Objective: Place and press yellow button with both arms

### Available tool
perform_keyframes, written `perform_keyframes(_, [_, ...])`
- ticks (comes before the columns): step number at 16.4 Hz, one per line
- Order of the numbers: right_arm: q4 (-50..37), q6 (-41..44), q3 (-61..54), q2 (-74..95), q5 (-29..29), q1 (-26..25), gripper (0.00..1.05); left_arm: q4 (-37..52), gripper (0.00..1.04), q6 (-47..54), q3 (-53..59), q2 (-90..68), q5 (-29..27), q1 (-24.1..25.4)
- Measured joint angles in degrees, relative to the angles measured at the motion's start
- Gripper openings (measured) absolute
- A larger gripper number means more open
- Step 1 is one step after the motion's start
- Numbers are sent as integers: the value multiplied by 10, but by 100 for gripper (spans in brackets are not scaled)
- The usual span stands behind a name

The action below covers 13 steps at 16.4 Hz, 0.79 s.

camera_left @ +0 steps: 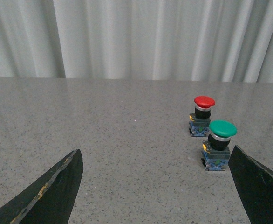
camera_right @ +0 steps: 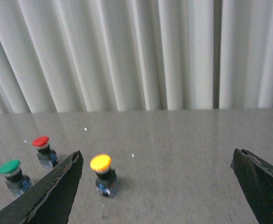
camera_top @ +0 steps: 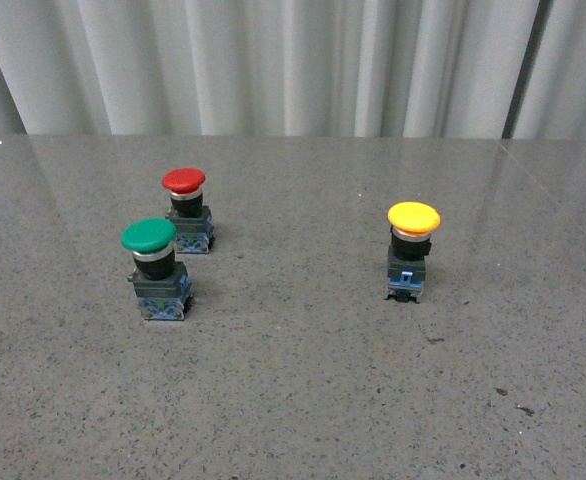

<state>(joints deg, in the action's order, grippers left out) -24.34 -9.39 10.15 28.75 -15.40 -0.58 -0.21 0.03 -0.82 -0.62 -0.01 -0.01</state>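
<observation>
glossy plastic yellow button [camera_top: 413, 217], speckled stone-look table [camera_top: 293, 400]

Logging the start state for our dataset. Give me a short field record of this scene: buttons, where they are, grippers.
surface: grey speckled table, pale curtain behind
yellow button: upright, right of centre in front view, alone
green button: upright, left side, nearest
red button: upright, close behind green
left gripper: open, empty, above table
right gripper: open, empty, above table
contact: nothing touches any button
</observation>
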Motion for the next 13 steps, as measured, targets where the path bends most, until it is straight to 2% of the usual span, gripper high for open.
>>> perform_keyframes(2, [-112,5,73,170,11,68,98,0,98,0,0,0,0,0])
perform_keyframes(4, [-147,16,137,299,24,115,98,0,98,0,0,0,0,0])
perform_keyframes(9, [-125,46,305,549,60,215,98,0,98,0,0,0,0,0])
perform_keyframes(13, [-85,68,371,639,83,255,98,0,98,0,0,0,0,0])
